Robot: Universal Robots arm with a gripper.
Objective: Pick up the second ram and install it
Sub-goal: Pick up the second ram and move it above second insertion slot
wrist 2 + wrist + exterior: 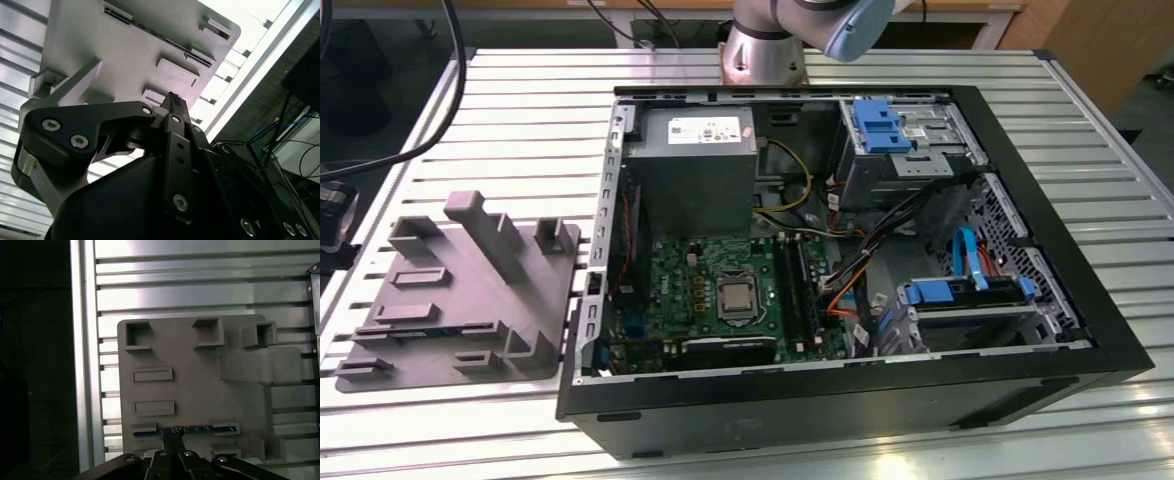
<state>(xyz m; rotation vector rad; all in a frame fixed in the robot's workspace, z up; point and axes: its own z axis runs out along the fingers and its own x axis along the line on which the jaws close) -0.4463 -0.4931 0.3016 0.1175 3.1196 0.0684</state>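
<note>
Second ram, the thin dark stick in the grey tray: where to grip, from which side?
Pinch its two flat faces mid-length, coming down from above. The thin dark memory stick stands on edge in the grey plastic tray, both ends held between blocks.

No text can be read anywhere except "DELL" on the green motherboard. A white label (707, 131) sits on the power supply (691, 180), but its print is too small to make out.

In the exterior view, an open black computer case (854, 405) lies on the slatted metal worktop (520, 90), its green motherboard (700, 275) at six o'clock of the grey power supply (691, 170), with a grey plastic tray (454, 300) at the case's nine o'clock.
</note>
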